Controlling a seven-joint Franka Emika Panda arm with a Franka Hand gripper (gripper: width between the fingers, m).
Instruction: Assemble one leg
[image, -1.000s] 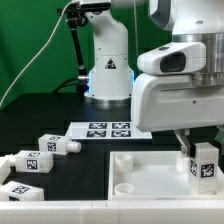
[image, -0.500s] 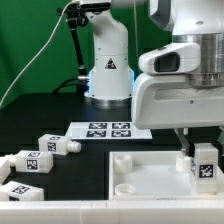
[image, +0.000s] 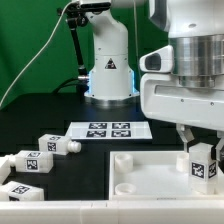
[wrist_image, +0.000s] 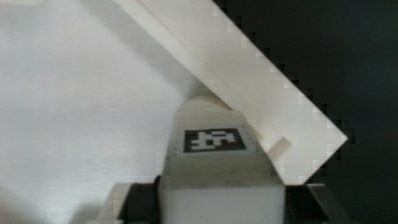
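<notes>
My gripper (image: 203, 150) is shut on a white leg (image: 205, 163) with a black-and-white tag. It holds the leg upright over the corner of the large white tray-like piece (image: 150, 180) at the exterior view's right. In the wrist view the leg (wrist_image: 217, 160) fills the space between my fingers, its tip against the tray's raised wall (wrist_image: 231, 60). Three more legs lie on the black table at the exterior view's left: one (image: 57, 145), another (image: 30, 161) and a third (image: 15, 190).
The marker board (image: 105, 129) lies flat on the table in front of the arm's white base (image: 108, 70). A green backdrop stands behind. A round corner socket (image: 122, 159) shows on the tray's near-left corner.
My gripper has turned about its vertical axis with the leg in it; the wrist housing and the leg's tagged face now face a different way. The loose legs have not moved.
</notes>
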